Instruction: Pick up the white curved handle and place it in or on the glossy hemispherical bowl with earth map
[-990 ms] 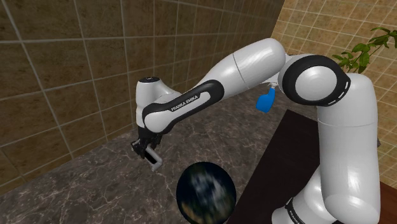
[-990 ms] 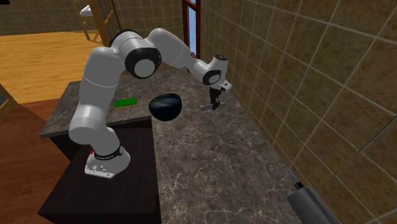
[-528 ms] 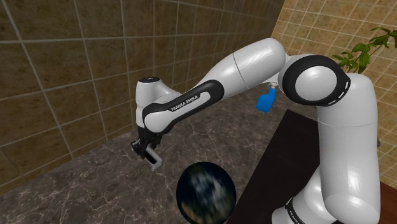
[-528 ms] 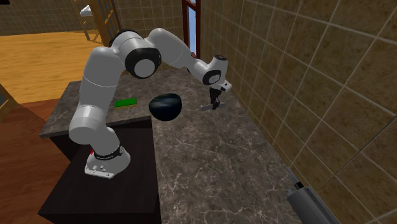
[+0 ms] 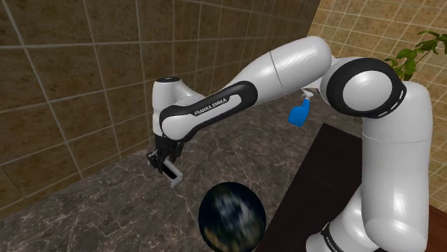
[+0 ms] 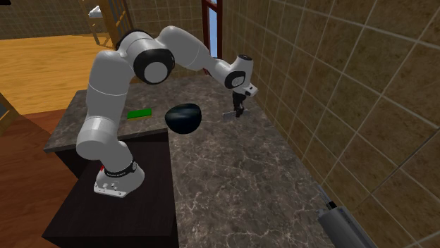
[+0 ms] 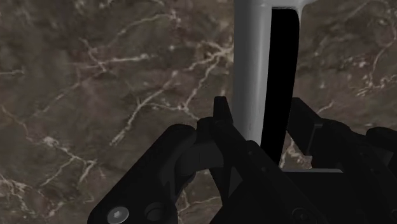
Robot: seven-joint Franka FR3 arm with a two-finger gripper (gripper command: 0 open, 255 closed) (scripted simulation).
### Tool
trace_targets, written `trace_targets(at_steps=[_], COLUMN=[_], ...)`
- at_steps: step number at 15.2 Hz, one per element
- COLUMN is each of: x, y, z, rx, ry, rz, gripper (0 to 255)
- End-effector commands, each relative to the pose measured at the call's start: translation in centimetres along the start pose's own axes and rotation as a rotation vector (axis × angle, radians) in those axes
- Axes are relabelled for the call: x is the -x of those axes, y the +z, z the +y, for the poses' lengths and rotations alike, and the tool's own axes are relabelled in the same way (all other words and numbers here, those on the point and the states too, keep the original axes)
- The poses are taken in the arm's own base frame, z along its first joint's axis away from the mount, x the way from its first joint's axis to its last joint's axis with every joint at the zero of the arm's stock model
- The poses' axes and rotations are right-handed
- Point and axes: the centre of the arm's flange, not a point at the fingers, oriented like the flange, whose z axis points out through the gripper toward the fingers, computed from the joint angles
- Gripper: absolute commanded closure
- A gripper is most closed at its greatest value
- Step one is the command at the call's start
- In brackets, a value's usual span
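My black gripper (image 5: 163, 160) is shut on the white curved handle (image 5: 171, 174), which hangs just above the dark marble counter (image 5: 107, 207) near the tiled wall. In the wrist view the pale handle (image 7: 249, 70) runs out from between the two fingers (image 7: 222, 119), with my gripper (image 7: 264, 130) clasping its middle. The glossy bowl with the earth map (image 5: 231, 218) stands on the counter, nearer the stand than the gripper. From the second exterior view the dark bowl (image 6: 185, 118) lies left of my gripper (image 6: 238, 111) and the handle (image 6: 230, 113).
A blue spray bottle (image 5: 299, 112) stands behind the arm. A green flat object (image 6: 139, 113) lies on the counter beyond the bowl. A grey cylinder (image 6: 344, 225) sits at the counter's near end. The tiled wall (image 5: 64, 86) runs close beside the gripper. A plant (image 5: 408, 57) stands past the stand.
The arm has risen a little, and the gripper with the handle in it has moved slightly up off the counter. The bowl has not moved.
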Motion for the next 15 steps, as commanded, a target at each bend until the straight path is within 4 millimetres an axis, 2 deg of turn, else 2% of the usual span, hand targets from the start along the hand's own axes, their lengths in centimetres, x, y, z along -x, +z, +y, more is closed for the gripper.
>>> trace_targets(at_steps=[1, 15], x=[0.1, 0.4], y=[-1.1, -8.5], z=[-0.1, -0.6], rx=[0.0, 0.0], ry=[0.0, 0.0], rz=[0.0, 0.0], gripper=[255, 255])
